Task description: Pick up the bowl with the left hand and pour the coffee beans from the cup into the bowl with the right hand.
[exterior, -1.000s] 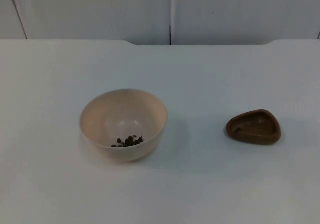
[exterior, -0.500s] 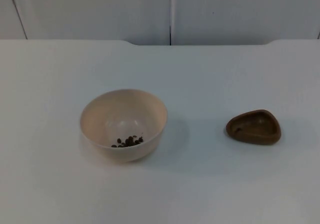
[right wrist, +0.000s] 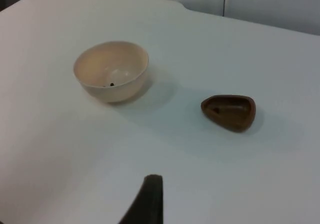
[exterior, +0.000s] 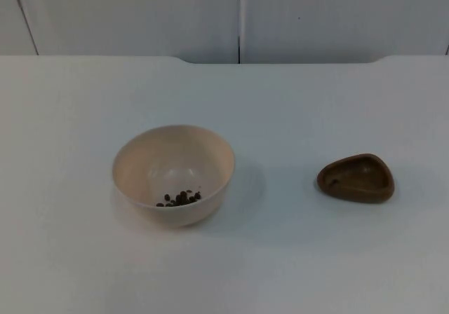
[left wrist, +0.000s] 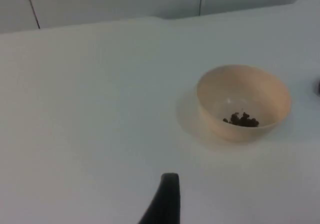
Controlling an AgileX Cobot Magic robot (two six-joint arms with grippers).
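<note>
Beans (exterior: 179, 199) already lay in a small dark cluster inside the cream bowl (exterior: 173, 174), which stood upright on the white surface (exterior: 280, 104), well apart from the brown cup (exterior: 356, 178) to its right; the cup stood upright and looked empty. Judged from this layout, the pour appeared complete and the step in hand was retreat to standby. The left gripper (left wrist: 165, 204) hung back from the bowl, and the right gripper (right wrist: 147, 201) hung back from the cup; whether either was spread or pressed together could not be told. Good practice called for each arm to keep well off both vessels, since the bowl would likely slide easily if nudged.
</note>
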